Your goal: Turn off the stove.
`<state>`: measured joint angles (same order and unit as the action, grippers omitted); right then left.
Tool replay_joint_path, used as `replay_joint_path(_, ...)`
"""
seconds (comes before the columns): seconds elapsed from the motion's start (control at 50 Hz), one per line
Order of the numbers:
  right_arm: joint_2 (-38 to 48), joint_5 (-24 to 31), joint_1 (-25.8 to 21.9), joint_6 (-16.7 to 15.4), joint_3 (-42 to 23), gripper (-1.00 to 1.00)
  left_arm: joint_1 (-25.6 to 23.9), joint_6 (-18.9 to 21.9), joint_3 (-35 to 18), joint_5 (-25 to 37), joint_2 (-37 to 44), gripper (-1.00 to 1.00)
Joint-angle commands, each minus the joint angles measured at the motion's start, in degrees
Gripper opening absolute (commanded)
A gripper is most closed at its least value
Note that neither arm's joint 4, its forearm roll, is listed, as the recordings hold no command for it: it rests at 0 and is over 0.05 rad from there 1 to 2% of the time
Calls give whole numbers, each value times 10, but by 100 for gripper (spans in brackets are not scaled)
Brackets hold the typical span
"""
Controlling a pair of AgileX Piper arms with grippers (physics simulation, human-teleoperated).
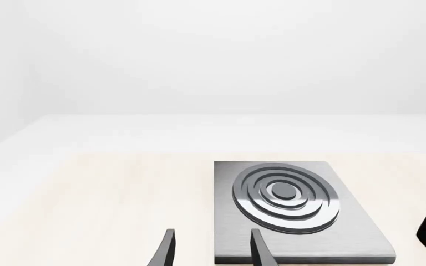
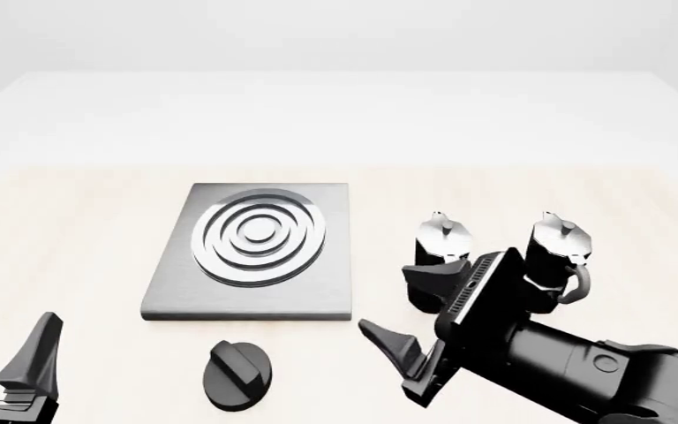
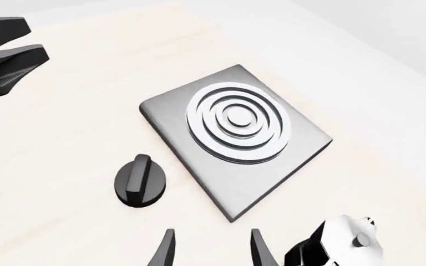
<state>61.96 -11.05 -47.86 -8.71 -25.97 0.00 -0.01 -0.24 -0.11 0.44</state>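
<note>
Stove plate: the stove [image 2: 251,252] is lying flat on the table [image 2: 621,190], ahead of both sets of fingers and touched by neither.
Knob: the knob [image 2: 237,375] is sitting just off the plate's near edge, between the two grippers, with its ridge running slightly off the reach direction; nothing is touching it.
Right gripper: the right gripper [image 2: 401,353] is hovering beside the knob on the moka-pot side, angled across toward it, fingers spread and holding nothing.
Left gripper: the left gripper [image 2: 3,362] is waiting well off to the knob's far side, fingers parted and empty.
Step in hand: judging by the pose, the right arm is lining up on the knob, with the turn not yet started.
Risk, pots: two moka pots [image 2: 498,261] are standing right behind the right wrist, so a swing or roll of the forearm could topple them.
Risk, grip: fingers closing off the ridge line could slip round the knob's rim instead of turning it.
Risk, plate edge: dropping too far forward could put a fingertip on the plate's near lip.
Open room: bare table is lying between the right fingers and the knob, and between the knob and the left fingers, giving a free sideways approach.
</note>
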Motion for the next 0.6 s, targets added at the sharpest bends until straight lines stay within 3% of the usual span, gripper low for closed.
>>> replay_joint_path(0.02, 93, -19, -49, 2, -28, 100, 0, 0, 0, 0, 0, 100)
replay_joint_path(0.38, 168, -47, -99, 4, -50, 100, 0, 0, 0, 0, 0, 100)
replay_joint_path(0.6, 209, -60, -129, 24, -65, 100, 0, 0, 0, 0, 0, 100)
